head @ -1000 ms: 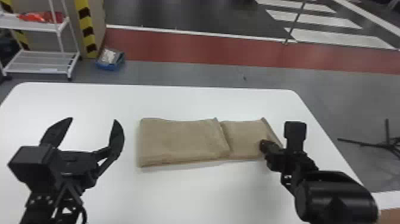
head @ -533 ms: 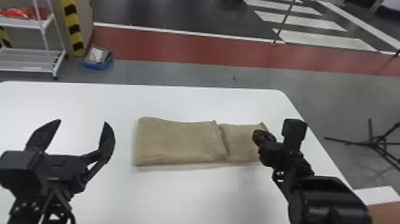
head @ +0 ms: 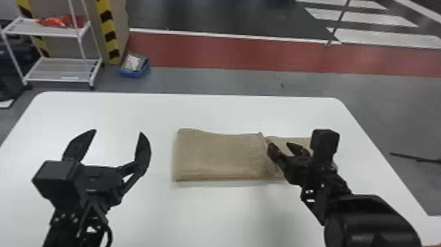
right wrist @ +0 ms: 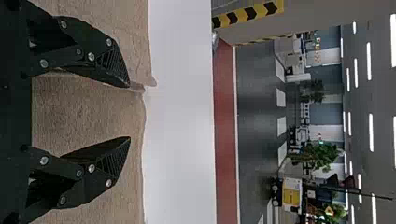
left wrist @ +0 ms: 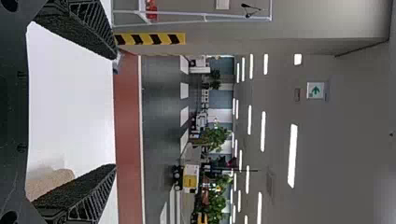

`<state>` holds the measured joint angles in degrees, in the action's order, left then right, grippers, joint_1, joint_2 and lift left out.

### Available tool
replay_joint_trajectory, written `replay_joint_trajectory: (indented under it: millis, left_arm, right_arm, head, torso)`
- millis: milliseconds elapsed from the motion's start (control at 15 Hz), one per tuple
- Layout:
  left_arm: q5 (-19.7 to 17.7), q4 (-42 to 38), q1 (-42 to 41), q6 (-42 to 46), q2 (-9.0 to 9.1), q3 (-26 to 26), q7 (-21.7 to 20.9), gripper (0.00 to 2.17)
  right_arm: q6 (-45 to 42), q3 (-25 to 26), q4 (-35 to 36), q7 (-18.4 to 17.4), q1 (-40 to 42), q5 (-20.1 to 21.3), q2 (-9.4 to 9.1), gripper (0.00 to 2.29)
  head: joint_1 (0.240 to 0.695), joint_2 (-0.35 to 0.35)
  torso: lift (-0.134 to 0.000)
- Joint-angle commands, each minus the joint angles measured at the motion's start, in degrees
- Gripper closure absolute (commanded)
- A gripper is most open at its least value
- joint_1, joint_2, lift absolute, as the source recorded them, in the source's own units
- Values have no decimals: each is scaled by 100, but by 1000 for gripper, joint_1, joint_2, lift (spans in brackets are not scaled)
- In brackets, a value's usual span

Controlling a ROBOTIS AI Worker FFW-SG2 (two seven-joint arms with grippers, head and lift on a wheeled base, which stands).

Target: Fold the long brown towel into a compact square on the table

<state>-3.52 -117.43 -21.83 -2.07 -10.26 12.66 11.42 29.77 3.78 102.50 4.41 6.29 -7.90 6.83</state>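
Note:
The brown towel (head: 220, 156) lies flat on the white table, its thicker folded part at the left and a thinner part (head: 275, 175) reaching right beneath my right gripper (head: 284, 144). That gripper stands open over the towel near the step between both parts. In the right wrist view the right gripper (right wrist: 129, 112) has towel (right wrist: 88, 109) behind its spread fingers. My left gripper (head: 118, 131) is open, left of the towel and apart from it. In the left wrist view a corner of towel (left wrist: 46, 183) shows beside the left gripper (left wrist: 116, 112), with nothing between its fingers.
The table (head: 210, 111) has its far edge beyond the towel and its right edge past my right arm. On the floor behind stand a white shelf rack (head: 62, 78) and a blue box (head: 134, 70). Black stand legs (head: 407, 157) are at the right.
My right gripper has moved left from the towel's right end to above the step between the parts, and its fingers now show apart. The head view has shifted somewhat.

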Motion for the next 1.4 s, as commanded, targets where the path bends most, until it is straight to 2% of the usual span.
replay_joint_trajectory:
  millis: [0, 133, 200, 267, 667, 800, 1133, 1333]
  left_arm:
    - [0, 9, 12, 0, -11, -27, 0, 46]
    - [0, 36, 12, 0, -11, -62, 0, 46]
    - [0, 44, 12, 0, -11, -71, 0, 46]
    - [0, 53, 12, 18, -20, -71, 0, 46]
    - [-26, 115, 56, 18, -20, -115, -8, 46]
    - [-35, 132, 74, 0, -20, -115, -8, 46]
    - [-53, 176, 91, 0, -20, -115, -8, 46]
    - [-53, 176, 83, 18, -20, -124, -8, 46]
  right_arm:
    - [8, -159, -117, -1, -75, -1, -41, 576]
    - [43, -317, -204, 34, -119, 8, -41, 596]
    - [43, -387, -248, 34, -136, 34, -41, 734]
    - [61, -422, -328, 34, -180, 52, -41, 758]
    - [78, -528, -442, -19, -251, 96, -41, 751]
    - [61, -537, -328, -72, -180, 148, -41, 458]
    - [113, -528, -424, -115, -251, 227, -41, 475]
    - [131, -528, -512, -107, -295, 227, -41, 596]
  head:
    - [695, -128]
    - [695, -101]
    - [695, -92]
    - [695, -85]
    - [695, -55]
    - [695, -53]
    - [695, -58]
    - [695, -59]
  torso:
    - [-115]
    - [-115]
    - [-115]
    - [-115]
    - [-115]
    - [-115]
    - [-115]
    - [-115]
